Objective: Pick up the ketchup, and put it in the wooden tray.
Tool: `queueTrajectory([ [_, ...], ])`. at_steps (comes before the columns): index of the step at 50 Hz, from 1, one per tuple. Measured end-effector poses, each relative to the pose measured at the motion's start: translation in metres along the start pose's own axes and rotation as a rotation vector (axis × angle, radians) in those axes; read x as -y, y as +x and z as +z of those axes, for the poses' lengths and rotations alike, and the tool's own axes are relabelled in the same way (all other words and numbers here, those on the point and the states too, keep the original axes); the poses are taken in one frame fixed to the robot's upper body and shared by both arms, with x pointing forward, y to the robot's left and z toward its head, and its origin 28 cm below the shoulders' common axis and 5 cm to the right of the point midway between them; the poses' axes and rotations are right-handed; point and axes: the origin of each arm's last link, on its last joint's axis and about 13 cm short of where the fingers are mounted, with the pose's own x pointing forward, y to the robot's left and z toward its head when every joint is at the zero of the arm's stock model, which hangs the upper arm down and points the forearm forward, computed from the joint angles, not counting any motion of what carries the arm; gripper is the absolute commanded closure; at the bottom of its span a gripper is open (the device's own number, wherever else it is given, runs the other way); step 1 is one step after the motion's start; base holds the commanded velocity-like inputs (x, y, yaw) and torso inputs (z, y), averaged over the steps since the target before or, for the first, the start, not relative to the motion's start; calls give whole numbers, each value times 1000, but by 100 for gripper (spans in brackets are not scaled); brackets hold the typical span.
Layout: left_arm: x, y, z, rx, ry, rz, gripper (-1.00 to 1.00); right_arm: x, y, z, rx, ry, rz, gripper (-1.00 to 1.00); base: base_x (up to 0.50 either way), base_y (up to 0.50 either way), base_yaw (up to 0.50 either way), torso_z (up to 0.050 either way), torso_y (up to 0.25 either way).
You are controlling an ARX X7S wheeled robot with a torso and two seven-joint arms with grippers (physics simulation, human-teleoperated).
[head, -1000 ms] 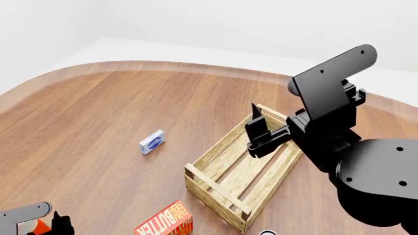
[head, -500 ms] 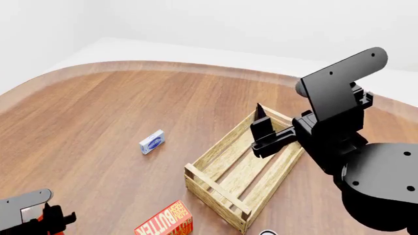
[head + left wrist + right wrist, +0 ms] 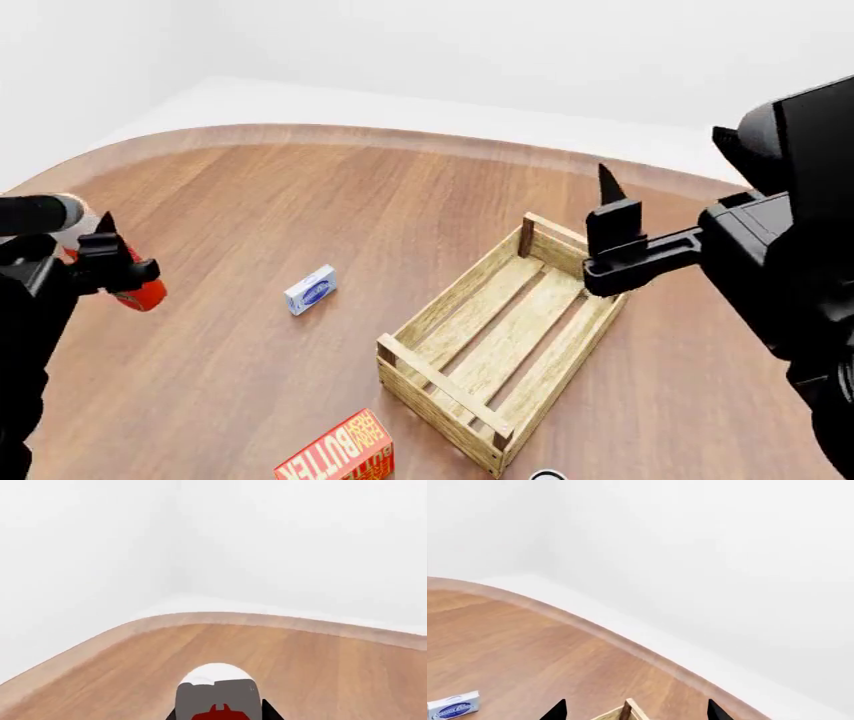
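In the head view my left gripper point(image 3: 110, 266) is shut on the ketchup point(image 3: 142, 295), a small orange-red bottle held above the table's left side. The left wrist view shows the ketchup point(image 3: 216, 696) end-on, white cap foremost, between the dark fingers point(image 3: 268, 711) of that gripper point(image 3: 217, 716). The wooden tray point(image 3: 451, 297), a pale slatted crate, stands well to the right of the bottle. My right gripper point(image 3: 610, 232) hangs open over the tray's far right corner. In the right wrist view its gripper point(image 3: 635, 712) shows two spread fingertips, with a tray corner post point(image 3: 629, 711) between them.
A small blue-and-white box point(image 3: 310, 290) lies on the wood between the ketchup and the tray, and shows as the same box point(image 3: 453, 705) in the right wrist view. A red-orange butter box point(image 3: 336, 452) lies at the near edge. The table's curved rim point(image 3: 334, 134) runs behind.
My left arm has lifted the ketchup from the view's bottom left corner up to mid-height at the left. My right arm has drawn back to the right, off the tray's middle.
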Motion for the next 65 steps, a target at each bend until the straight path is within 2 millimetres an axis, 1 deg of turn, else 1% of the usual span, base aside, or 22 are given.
queueTrajectory([
  [8, 25, 15, 44, 56, 17, -175, 100, 13, -21, 10, 20, 11, -61, -100, 0, 0, 0, 0, 1],
  [17, 64, 30, 85, 104, 50, -375, 100, 29, -51, 16, 30, 18, -141, -100, 0, 0, 0, 0, 0],
  [24, 96, 38, 108, 136, 77, -507, 100, 37, -72, 17, 36, 18, -198, -100, 0, 0, 0, 0, 0],
  [32, 132, 42, 127, 163, 102, -631, 100, 42, -89, 18, 46, 12, -249, -100, 0, 0, 0, 0, 0],
  [39, 161, 42, 132, 166, 127, -720, 100, 46, -99, 14, 52, 12, -293, -100, 0, 0, 0, 0, 1],
  [48, 191, 38, 127, 149, 156, -811, 100, 48, -112, 4, 61, 11, -345, -100, 0, 0, 0, 0, 0],
  [56, 210, 36, 120, 134, 169, -867, 100, 48, -123, -6, 66, 20, -381, -100, 0, 0, 0, 0, 0],
  [65, 225, 33, 114, 120, 175, -910, 100, 48, -130, -13, 63, 30, -413, -100, 0, 0, 0, 0, 1],
])
